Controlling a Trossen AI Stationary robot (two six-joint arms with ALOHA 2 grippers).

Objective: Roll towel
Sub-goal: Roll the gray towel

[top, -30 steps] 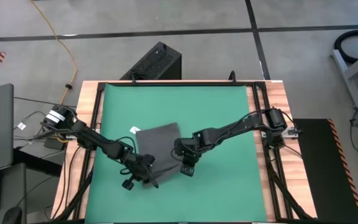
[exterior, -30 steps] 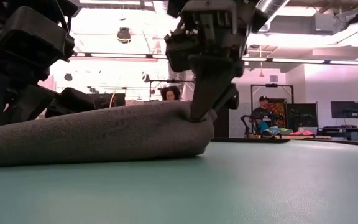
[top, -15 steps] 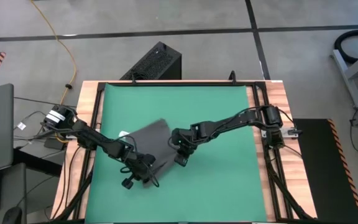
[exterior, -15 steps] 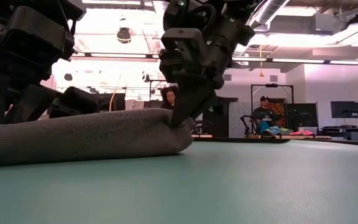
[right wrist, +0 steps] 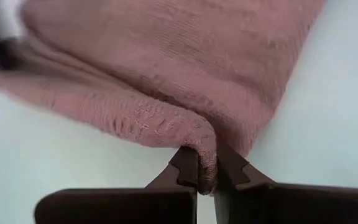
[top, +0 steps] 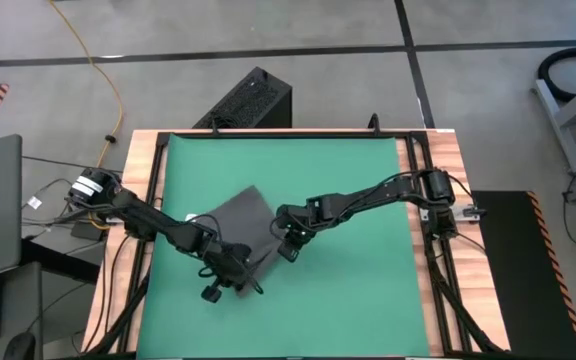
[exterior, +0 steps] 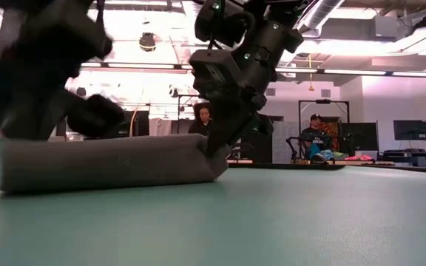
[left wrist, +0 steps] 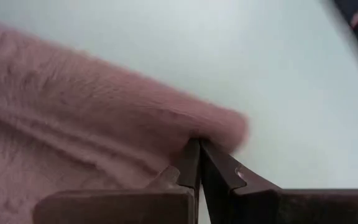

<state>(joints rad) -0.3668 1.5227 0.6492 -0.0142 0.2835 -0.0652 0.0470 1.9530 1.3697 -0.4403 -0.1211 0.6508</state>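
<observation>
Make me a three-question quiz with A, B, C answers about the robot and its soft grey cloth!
1. Where does the dark grey soft towel lie?
A. on the green mat
B. on the floor
C. on the laptop

2. How many dark robot arms reach over the table?
A. one
B. two
C. three

3. What is the right gripper doing?
A. hanging wide open above the mat
B. pinching the towel's rolled edge
C. holding a cup

Answers:
1 A, the high view shows the towel on the mat's left half.
2 B, one arm comes in from each side.
3 B, the right wrist view shows cloth pressed between its fingers. The left gripper is shut at the roll's other end.
</observation>
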